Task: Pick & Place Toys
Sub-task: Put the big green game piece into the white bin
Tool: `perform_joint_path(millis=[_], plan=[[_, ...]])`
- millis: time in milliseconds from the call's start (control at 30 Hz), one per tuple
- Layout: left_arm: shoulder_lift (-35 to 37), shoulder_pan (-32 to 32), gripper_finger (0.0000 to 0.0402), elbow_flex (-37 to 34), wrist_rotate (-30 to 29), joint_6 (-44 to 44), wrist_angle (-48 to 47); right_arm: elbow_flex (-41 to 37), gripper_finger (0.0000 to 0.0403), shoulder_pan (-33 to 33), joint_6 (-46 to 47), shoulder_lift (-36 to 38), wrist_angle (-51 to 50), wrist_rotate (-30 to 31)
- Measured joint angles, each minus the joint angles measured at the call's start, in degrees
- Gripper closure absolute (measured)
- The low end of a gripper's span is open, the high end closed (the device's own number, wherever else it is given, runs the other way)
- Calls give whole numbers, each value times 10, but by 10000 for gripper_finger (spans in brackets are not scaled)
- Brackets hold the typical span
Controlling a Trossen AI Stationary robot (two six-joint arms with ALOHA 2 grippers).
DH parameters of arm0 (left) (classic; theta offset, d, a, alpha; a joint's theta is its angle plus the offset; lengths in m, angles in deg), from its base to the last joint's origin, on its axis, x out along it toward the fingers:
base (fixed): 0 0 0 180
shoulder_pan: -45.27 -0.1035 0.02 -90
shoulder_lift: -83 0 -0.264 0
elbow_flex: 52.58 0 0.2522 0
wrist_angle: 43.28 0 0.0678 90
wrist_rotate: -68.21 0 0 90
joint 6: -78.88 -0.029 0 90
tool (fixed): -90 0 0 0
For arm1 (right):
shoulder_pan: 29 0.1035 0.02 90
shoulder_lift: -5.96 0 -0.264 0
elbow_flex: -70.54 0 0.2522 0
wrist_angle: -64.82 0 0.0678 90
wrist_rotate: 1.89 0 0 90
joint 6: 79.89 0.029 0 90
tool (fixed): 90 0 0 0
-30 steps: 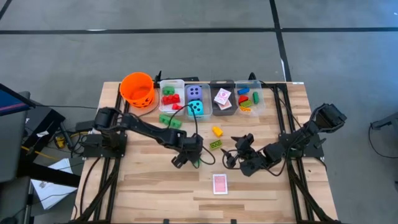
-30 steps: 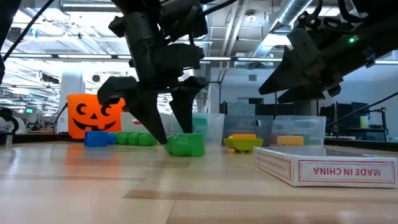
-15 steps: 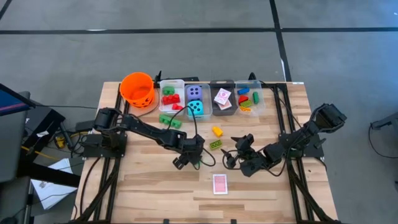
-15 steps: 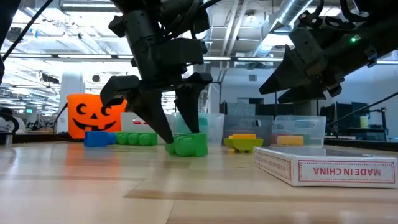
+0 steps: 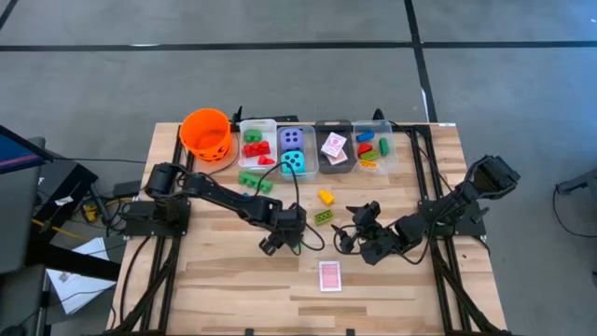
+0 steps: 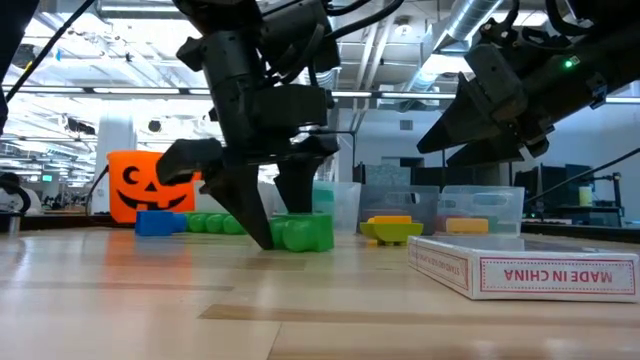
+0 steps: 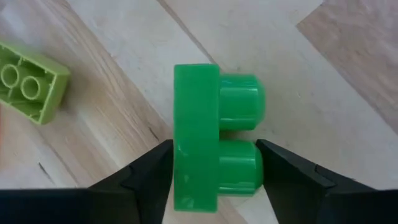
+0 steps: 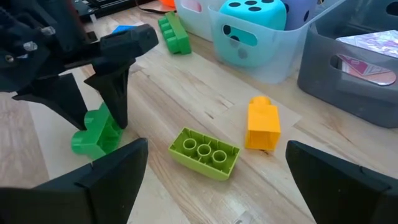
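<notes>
A green two-stud brick (image 7: 211, 158) lies on its side on the table's middle; it also shows in the low view (image 6: 303, 232). My left gripper (image 5: 280, 241) points down over it and is closing on it. My right gripper (image 5: 347, 230) hangs open and empty to the brick's right, above the table (image 6: 490, 110). Between the two grippers an upturned lime brick (image 8: 204, 152) and a yellow brick (image 8: 262, 123) lie on the wood. A pink-backed card box (image 5: 329, 275) lies flat near the front edge. My left gripper has the green brick between its two fingers: one finger (image 7: 149, 177) by the flat base side, the other (image 7: 286, 177) by the near stud (image 7: 245, 167). The fingers come from above, pointing down. The brick rests on the table on its side.
An orange pumpkin bucket (image 5: 206, 133) stands at the far left. Beside it runs a row of bins: red and green bricks (image 5: 258, 140), teal and purple dice (image 5: 295, 149), cards (image 5: 334, 147), mixed bricks (image 5: 371, 145). Green and blue bricks (image 5: 254, 180) lie before the bins.
My left gripper's fingers have drawn together around the green brick and are still closing. The brick has stayed on the table, nudged slightly toward the right. My right arm has kept still.
</notes>
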Motion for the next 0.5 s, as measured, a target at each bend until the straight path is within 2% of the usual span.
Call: perform_joint_path(millis=[167,233,333,500], plan=[[17,-6,240,-3,-4,48,1,0,29,0,0,0,-2,0],[28,-9,240,-2,-15,62,5,0,29,0,0,0,-2,0],[48,-11,240,-3,-62,63,-2,0,29,0,0,0,-2,0],[117,-31,240,-2,-185,63,-27,0,29,0,0,0,-2,0]])
